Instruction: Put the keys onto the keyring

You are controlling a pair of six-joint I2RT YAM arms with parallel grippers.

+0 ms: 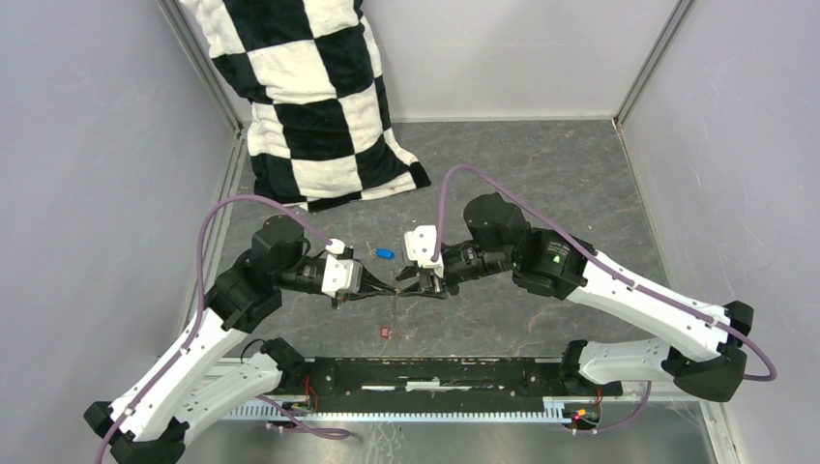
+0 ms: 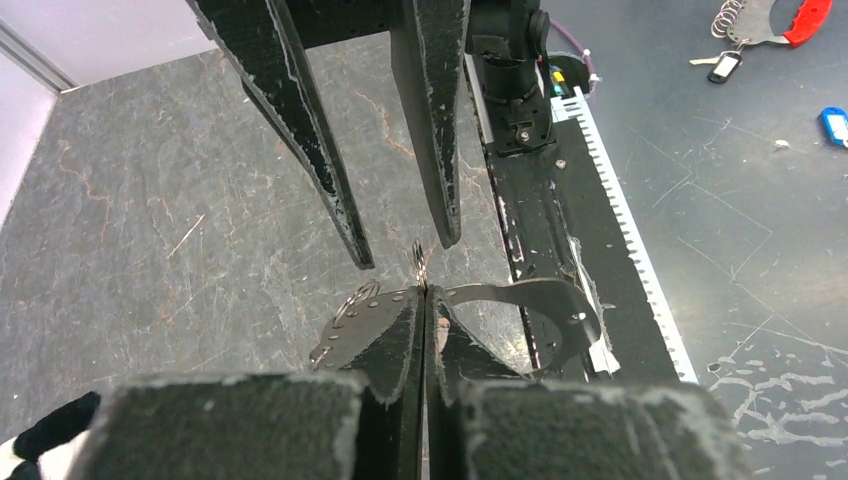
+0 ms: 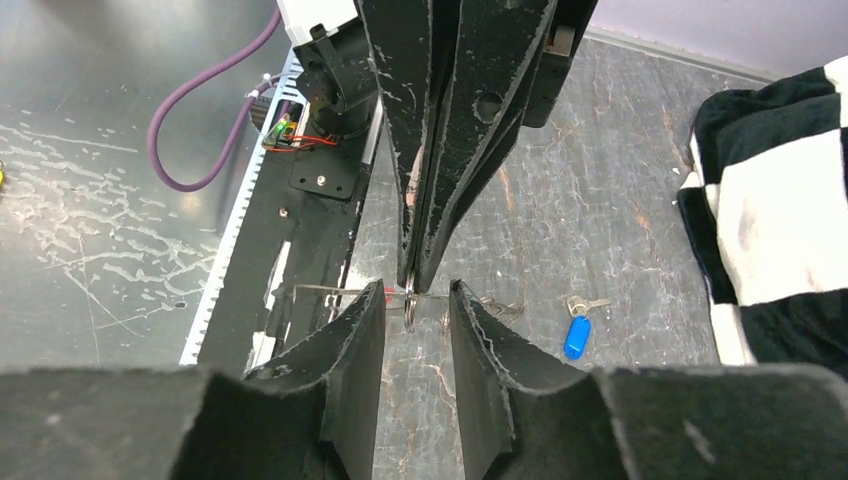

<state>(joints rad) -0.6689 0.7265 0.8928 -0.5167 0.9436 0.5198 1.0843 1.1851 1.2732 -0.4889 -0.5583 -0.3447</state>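
From above, both arms meet nose to nose over the middle of the grey table (image 1: 541, 174). I've got the left gripper (image 1: 379, 290) pressed together on the keyring (image 1: 391, 290), which shows only as a thin glint between the two tools. Facing it is the right gripper (image 1: 406, 285), tips just beside the left one's. On the far side of that meeting point lies the blue key (image 1: 385, 254), on the near side the red key (image 1: 387, 331), both loose on the table and off the hoop. Far left, a checkered pillow (image 1: 309, 97) leans in the corner, well apart. Over to the left wrist: my two pads sit flat against each other with a bit of ring wire poking past the tips. The right tool's fingers (image 2: 300, 130) come down spread, one on either side of that wire, not touching it as far as I can tell. A toothed rail (image 2: 620, 230) runs along the table edge, and beyond it lie a blue tag (image 2: 833, 125) and a red-handled bunch (image 2: 780, 20). Right wrist now: jaws apart, the ring edge-on in the gap. The left tool's closed fingers (image 3: 440, 150) fill the upper view and hide much of the hoop. The blue key lies off to the right, a purple cable (image 3: 200, 130) at left.
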